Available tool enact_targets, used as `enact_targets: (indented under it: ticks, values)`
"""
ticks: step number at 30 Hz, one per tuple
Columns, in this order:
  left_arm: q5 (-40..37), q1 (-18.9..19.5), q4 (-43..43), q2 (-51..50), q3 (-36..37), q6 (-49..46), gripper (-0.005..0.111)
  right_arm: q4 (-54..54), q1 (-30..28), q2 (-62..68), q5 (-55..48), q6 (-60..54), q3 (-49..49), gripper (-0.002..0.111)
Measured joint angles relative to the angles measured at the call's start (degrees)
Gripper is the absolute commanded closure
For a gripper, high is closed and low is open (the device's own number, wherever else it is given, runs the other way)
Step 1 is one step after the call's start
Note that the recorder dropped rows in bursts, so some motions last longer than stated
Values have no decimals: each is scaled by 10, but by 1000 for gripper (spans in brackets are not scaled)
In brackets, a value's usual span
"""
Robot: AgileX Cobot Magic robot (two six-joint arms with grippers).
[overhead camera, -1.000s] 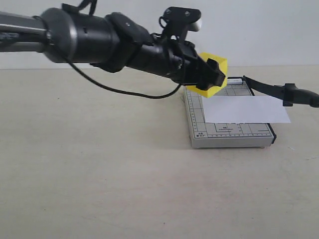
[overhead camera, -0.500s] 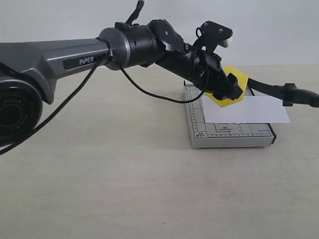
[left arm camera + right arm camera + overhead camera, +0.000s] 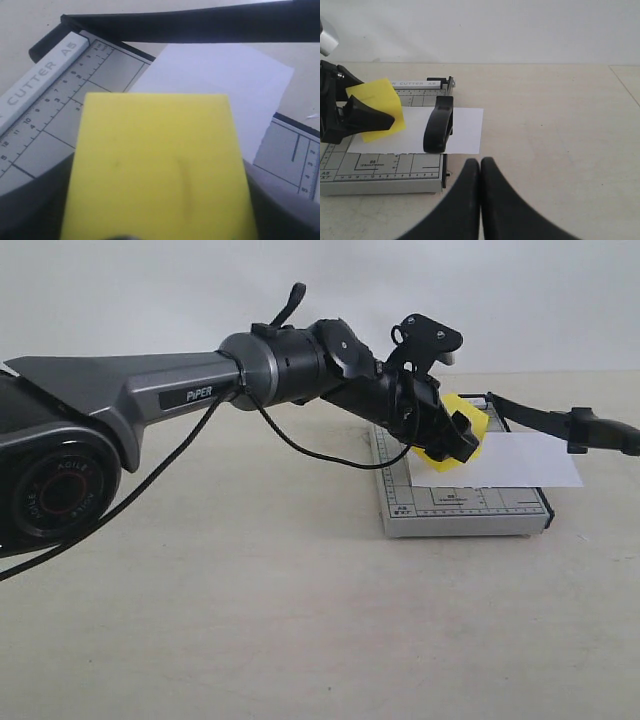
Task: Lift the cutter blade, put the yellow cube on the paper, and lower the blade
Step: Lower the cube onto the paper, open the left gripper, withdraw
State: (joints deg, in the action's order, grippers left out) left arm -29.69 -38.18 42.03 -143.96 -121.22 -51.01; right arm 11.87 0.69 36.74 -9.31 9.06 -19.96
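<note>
My left gripper is shut on the yellow cube, which is tilted and held low over the left end of the paper. I cannot tell whether the cube touches the sheet. The paper lies on the grey gridded cutter base. The cutter blade stands raised, and its thick handle hangs free over the paper's right part. In the left wrist view the cube fills the space between the jaws, with the paper and blade beyond. My right gripper is shut and empty, above the table beside the base.
The cutter base sits on a beige table in front of a white wall. My long left arm stretches from the left across the table to the cutter, with a black cable hanging below it.
My left gripper has carried the cube to the right and down, from above the base's back left corner to just over the paper's left end. The blade and paper have not moved.
</note>
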Motion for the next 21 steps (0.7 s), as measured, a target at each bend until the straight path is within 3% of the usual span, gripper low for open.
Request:
enact_targets:
  ticks: [14,18,21]
  values:
    - [6,-1,33,-25,-9,0,101,0,0,0,0,0,0,108]
    - [6,-1,33,-25,-9,0,83,0,0,0,0,0,0,108]
    - [6,-1,33,-25,-9,0,56,0,0,0,0,0,0,108]
